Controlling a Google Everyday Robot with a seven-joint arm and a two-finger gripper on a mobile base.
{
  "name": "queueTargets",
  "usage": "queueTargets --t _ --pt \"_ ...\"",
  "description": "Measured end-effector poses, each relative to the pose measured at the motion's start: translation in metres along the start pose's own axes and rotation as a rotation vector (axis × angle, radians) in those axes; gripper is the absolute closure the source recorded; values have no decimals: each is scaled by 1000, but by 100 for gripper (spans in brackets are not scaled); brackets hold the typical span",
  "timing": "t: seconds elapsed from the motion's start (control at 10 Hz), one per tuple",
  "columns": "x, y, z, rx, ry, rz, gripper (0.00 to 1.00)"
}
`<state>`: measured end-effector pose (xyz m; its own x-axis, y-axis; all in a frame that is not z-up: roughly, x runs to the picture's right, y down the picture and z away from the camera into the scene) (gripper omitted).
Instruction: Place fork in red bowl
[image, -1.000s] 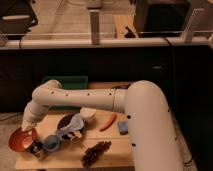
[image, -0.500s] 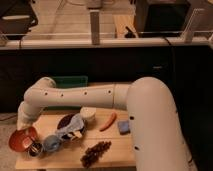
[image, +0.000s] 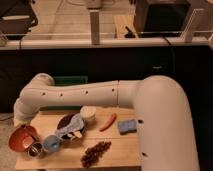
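The arm has risen a little; its end effector stays pressed together just above the bowl at the counter's left front. I cannot see the fork, so it is probably not yet dropped.

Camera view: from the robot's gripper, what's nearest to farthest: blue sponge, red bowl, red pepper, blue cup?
The gripper sits at the table's left end.
1. red bowl, right beneath it.
2. blue cup, front left.
3. red pepper, mid-table.
4. blue sponge, right side.
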<state>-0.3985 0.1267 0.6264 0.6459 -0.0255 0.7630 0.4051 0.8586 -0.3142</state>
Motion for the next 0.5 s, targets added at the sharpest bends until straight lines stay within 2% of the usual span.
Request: queueTargets --t 0.5 --pt "-29 -22 -28 62 19 -85 100"
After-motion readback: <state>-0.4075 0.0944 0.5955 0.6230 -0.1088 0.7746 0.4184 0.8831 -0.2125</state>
